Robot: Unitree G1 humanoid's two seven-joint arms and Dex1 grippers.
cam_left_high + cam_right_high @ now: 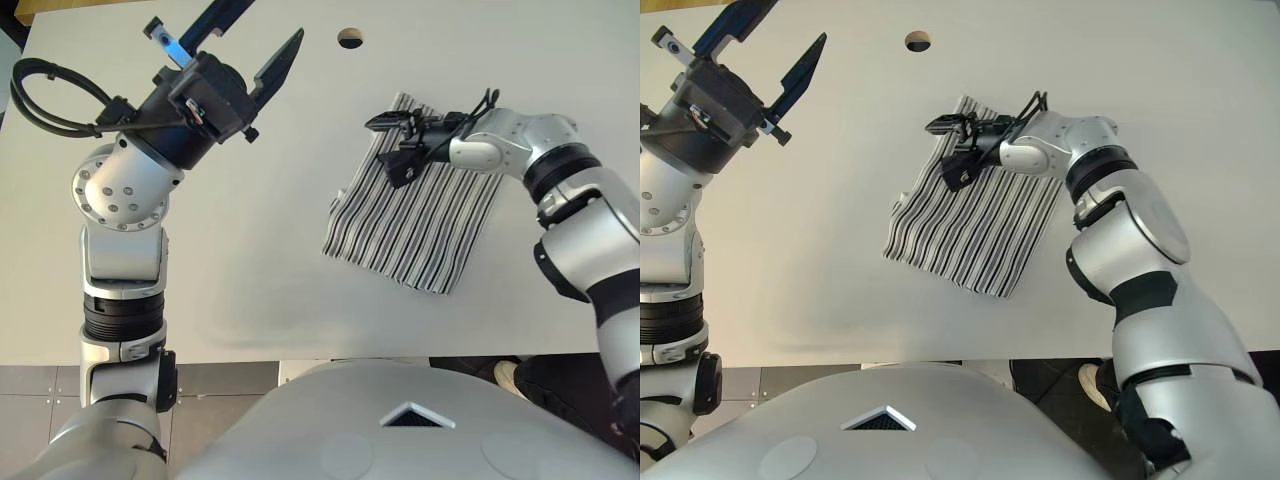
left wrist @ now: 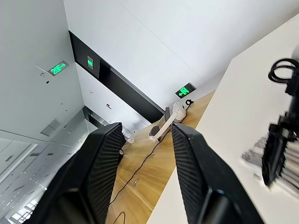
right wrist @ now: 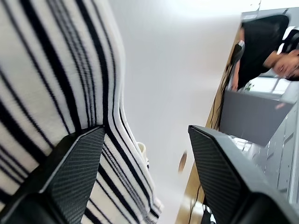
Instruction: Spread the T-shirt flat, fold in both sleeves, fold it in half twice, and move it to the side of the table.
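One T-shirt [image 1: 420,225], folded into a compact striped oblong, lying right of centre on the pale desk [image 1: 250,250]. Long axis running with the stripes, from the upper middle of the frame down toward the lower left.

Right pincer [image 1: 395,148] low at the oblong's upper-left corner, fingers parted: one finger [image 3: 77,177] over the striped cloth, the other off it above bare desk, nothing clamped. Left pincer [image 1: 792,28] raised in the upper left of the frame, partly open and empty, well apart from the cloth. Right arm plainly the nearer.

Judging by the compact shape, folding probably finished, leaving only the move to the desk's side. Likely needed next: closing on that corner edge, then dragging or lifting, with the rest of the cloth trailing from the pincer toward the lower right.

Count: one T-shirt, two pincers, one small round hole [image 1: 350,38] in the desk near the top edge.
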